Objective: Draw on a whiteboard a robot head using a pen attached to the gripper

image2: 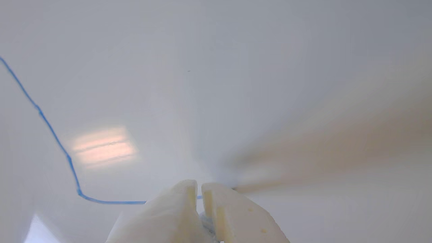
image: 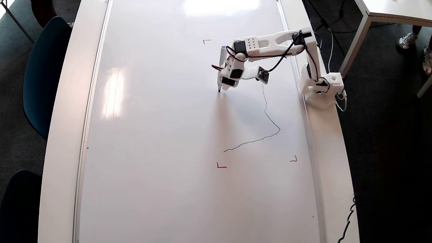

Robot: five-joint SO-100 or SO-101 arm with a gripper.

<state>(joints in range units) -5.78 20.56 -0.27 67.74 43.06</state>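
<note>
Pen (image: 220,71), a slim white-grey marker, is carried at the front of the end effector (image: 224,82) and stands over the upper middle of the whiteboard (image: 159,138), with its dark tip at or just above the glossy surface and its capped end raised. In the overhead view its long axis runs nearly up and down the picture, tip toward the bottom edge, tilted only slightly; true steepness cannot be judged from above. In the wrist view the two white fingers (image2: 175,216) of the end effector (image2: 199,195) stand almost together, a narrow slit between them, and the pen itself is not clearly seen there, but they do not clamp the pen; it is fixed alongside. Judged by its look, the pen is light, rigid and smooth-barrelled; a hold at mid-barrel, close to the tip, would limit wobble, and the felt tip probably tolerates only light pressure against so slick a board. The robot head (image: 266,116) is so far only wobbly linework, one stretch descending from near the arm, bending, then running toward the lower left; it lies apart from the tip, while another stretch bends and runs toward the pen. Red corner marks (image: 221,166) frame the drawing area on the tabletop (image: 58,141).
</note>
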